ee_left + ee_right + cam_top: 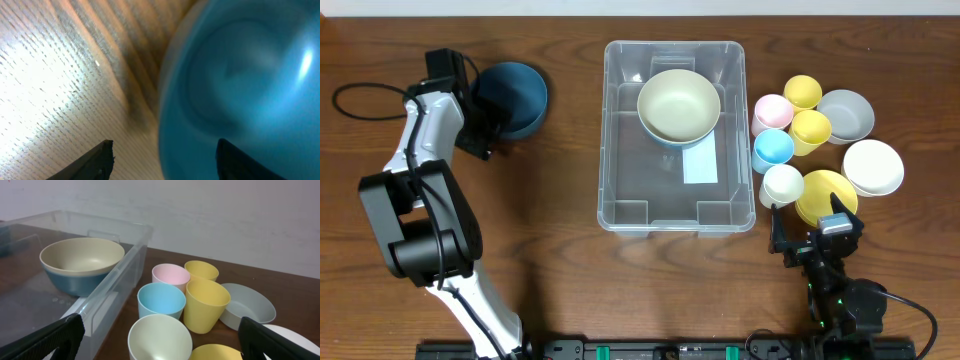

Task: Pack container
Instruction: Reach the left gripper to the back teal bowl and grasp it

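The clear plastic container (620, 190) stands mid-table with a white label (700, 163) on its base. A cream bowl with a blue outside (678, 104) sits in its far end and also shows in the right wrist view (80, 260). A dark blue bowl (512, 98) stands on the table at the far left. My left gripper (485, 125) is open at its near-left rim. In the left wrist view the jaws (162, 160) straddle the bowl's edge (245, 85), one finger over the wood and one over the bowl. My right gripper (812, 232) is open and empty, just short of the cups.
Right of the container stand a pink cup (772, 111), two yellow cups (802, 92) (810, 130), a blue cup (773, 148) and a white cup (782, 184). A grey bowl (846, 115), white bowl (873, 166) and yellow bowl (827, 195) sit beside them.
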Controlling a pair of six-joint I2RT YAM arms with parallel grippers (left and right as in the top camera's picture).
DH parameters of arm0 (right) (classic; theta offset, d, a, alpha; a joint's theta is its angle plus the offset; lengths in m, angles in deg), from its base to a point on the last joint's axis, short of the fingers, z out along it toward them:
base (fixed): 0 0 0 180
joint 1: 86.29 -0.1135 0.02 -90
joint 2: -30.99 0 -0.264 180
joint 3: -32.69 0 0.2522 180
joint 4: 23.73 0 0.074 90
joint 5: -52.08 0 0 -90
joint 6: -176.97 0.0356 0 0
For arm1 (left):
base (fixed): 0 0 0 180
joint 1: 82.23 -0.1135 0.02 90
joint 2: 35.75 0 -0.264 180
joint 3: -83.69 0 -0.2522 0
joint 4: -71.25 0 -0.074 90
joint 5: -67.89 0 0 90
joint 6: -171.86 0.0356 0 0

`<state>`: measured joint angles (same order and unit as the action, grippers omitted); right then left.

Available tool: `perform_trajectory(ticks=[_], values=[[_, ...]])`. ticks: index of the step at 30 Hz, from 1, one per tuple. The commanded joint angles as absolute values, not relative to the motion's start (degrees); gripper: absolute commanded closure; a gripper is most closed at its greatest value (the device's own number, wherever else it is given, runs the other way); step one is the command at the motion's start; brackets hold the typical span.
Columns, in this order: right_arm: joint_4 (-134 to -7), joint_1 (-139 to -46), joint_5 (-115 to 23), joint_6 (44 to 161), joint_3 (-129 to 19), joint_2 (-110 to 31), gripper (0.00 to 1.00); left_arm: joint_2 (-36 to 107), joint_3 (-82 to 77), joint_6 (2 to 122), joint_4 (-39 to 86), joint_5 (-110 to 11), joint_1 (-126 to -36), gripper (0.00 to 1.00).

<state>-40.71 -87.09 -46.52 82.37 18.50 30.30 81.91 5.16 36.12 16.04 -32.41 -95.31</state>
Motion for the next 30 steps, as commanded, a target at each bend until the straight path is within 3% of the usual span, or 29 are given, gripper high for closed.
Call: perform_trajectory(ticks=[1, 7, 11, 16, 20, 26, 30], values=[[-40.93, -86.68, -46.96, 82.61, 18.61, 30.65, 0.01, 83.01, 4.83, 35.01, 16.04, -31.73, -95.44, 0.36], [-40.93, -86.68, -46.96, 82.61, 18.61, 30.65, 0.01, 84.6, 4.76, 35.01, 16.11, -31.73, -95.46, 0.43], [-40.93, -86.68, -46.94, 82.61, 18.61, 30.65, 0.01, 84.64, 4.78, 35.03, 17.15, -31.76, -95.46, 0.62], [-40.93, -86.68, -46.96, 82.61, 18.61, 30.65, 0.01, 84.64, 4.78, 35.05, 17.33, -31.76, -95.46, 0.7], [-40.93, -86.68, -46.94, 82.61, 18.61, 30.65, 0.01, 84.58, 4.78, 35.29, 17.33, -31.76, -95.46, 0.86], [-40.93, -86.68, -46.94, 82.61, 18.61, 30.65, 0.01, 84.4, 4.81, 36.47, 17.33, -31.93, -95.68, 0.94], [-40.93, -86.68, -46.96, 82.61, 18.61, 30.65, 0.01, 82.15, 5.72, 42.42, 17.31, -33.55, -96.05, 0.94]])
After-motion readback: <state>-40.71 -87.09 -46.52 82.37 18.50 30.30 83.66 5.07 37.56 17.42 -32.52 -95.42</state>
